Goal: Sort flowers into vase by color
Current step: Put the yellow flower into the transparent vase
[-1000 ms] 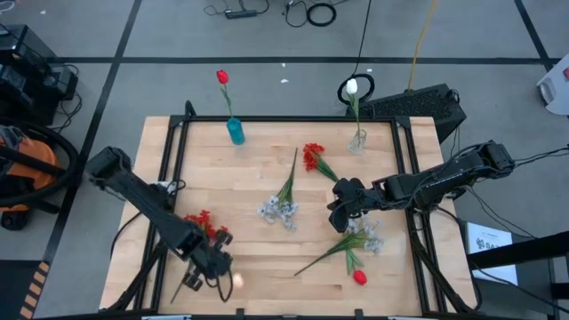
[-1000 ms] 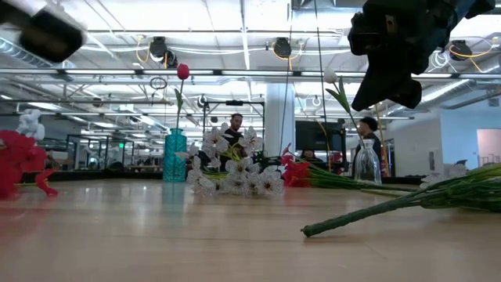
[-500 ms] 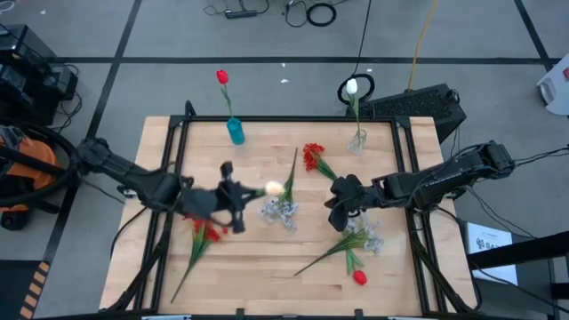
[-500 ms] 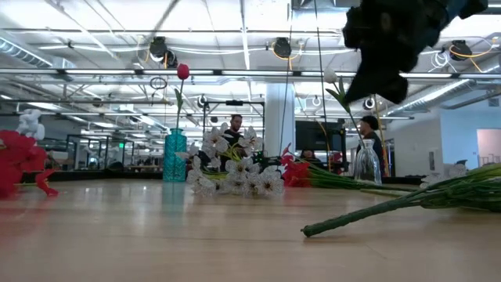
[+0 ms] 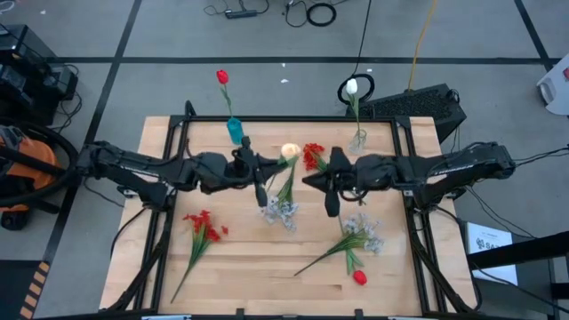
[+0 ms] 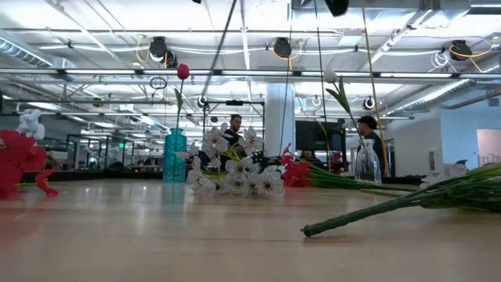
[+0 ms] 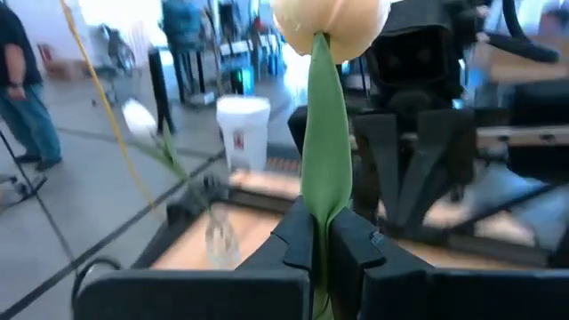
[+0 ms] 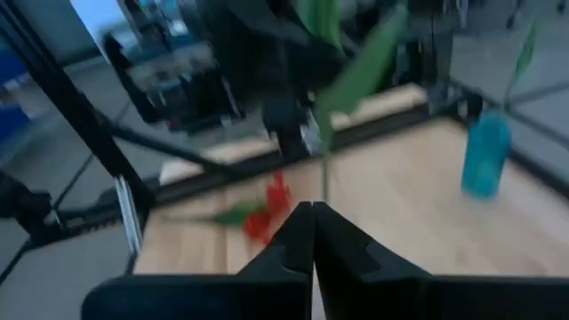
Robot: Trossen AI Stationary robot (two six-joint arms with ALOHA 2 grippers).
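My left gripper (image 5: pixel 266 169) is above the table's middle, shut on a cream-white tulip whose bud (image 5: pixel 290 152) points up. My right gripper (image 5: pixel 311 180) hovers shut and empty a little to the right. A teal vase (image 5: pixel 235 131) with a red tulip (image 5: pixel 222 77) stands at the far edge. A clear vase (image 5: pixel 357 140) there holds a white tulip (image 5: pixel 352 86). Lying flat on the table are a red clustered bloom (image 5: pixel 311 157), a pale spray (image 5: pixel 280 210), a second red cluster (image 5: pixel 203 226), and another pale spray (image 5: pixel 365 235) beside a red tulip (image 5: pixel 359 277). My left gripper pinches the cream tulip between both fingers (image 7: pixel 298 244) on its leaf-wrapped stem (image 7: pixel 325 191), a short way below the bud (image 7: pixel 329 18). The fingers come roughly level from the table's left. The flower is lifted clear, bud end sticking up above the fingertips.
The two grippers face each other closely over the table's middle, above the pale spray's stem (image 5: pixel 289 182). The table's black frame rails (image 5: pixel 174 151) run along both sides. Bare wood lies at the near middle (image 5: pixel 258 267). People stand in the room behind (image 6: pixel 235 129).
My left gripper has carried the cream tulip up from the near-left of the table, moving right and toward the far edge to the middle, turning to point right. My right gripper has risen and shifted left and slightly farther, toward the left gripper.
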